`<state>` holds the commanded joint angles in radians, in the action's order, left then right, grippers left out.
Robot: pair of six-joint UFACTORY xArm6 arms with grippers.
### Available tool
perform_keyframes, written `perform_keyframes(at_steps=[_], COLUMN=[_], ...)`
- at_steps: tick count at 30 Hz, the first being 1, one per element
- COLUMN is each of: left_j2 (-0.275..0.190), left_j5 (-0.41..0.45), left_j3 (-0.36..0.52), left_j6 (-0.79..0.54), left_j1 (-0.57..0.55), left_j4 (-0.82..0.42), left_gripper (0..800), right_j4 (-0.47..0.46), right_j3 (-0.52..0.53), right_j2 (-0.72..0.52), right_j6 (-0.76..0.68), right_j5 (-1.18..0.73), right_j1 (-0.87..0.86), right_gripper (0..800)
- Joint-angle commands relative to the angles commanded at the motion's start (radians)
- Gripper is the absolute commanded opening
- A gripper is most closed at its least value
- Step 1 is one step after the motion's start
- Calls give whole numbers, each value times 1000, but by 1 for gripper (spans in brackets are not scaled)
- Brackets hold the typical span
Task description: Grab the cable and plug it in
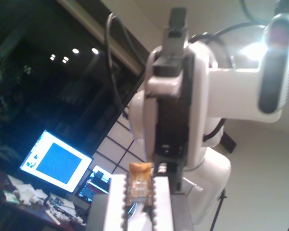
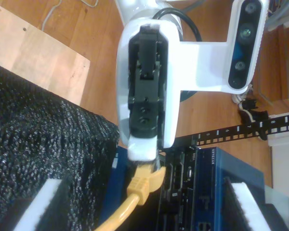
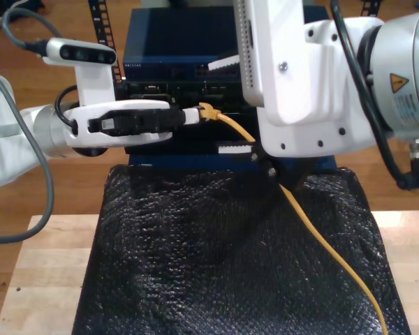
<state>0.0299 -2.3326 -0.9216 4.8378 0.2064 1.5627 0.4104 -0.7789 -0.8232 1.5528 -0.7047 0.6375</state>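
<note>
Handover step is looking underway. My first gripper (image 3: 193, 115) is pinching the cable (image 3: 314, 230) shut at its plug (image 1: 138, 185). My second gripper (image 3: 227, 106) is hanging wide open around it. Advice: keep the plug steady, let go only once the second gripper holds, and leave slack trailing over the black mat (image 3: 195, 258).

Wood floor (image 3: 49, 17), light wood table (image 3: 35, 272) under a black mat (image 3: 216, 265). Dark window (image 1: 43, 72), glowing monitor (image 1: 55, 161) on a messy desk (image 1: 24, 197).
</note>
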Motion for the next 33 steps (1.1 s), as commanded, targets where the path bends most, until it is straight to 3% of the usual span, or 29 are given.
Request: perform_keyframes(at_steps=[14,33], left_j2=[8,8], left_j5=[-11,-20], left_j3=[5,6], left_j6=[0,0], left_j1=[-2,-2], left_j4=[-2,-2], left_gripper=[8,9], right_j4=[0,0], right_j3=[26,34], right_j2=[-12,-12], right_j6=[-3,-6], right_j5=[64,64], right_j1=[3,28], right_gripper=[470,387])
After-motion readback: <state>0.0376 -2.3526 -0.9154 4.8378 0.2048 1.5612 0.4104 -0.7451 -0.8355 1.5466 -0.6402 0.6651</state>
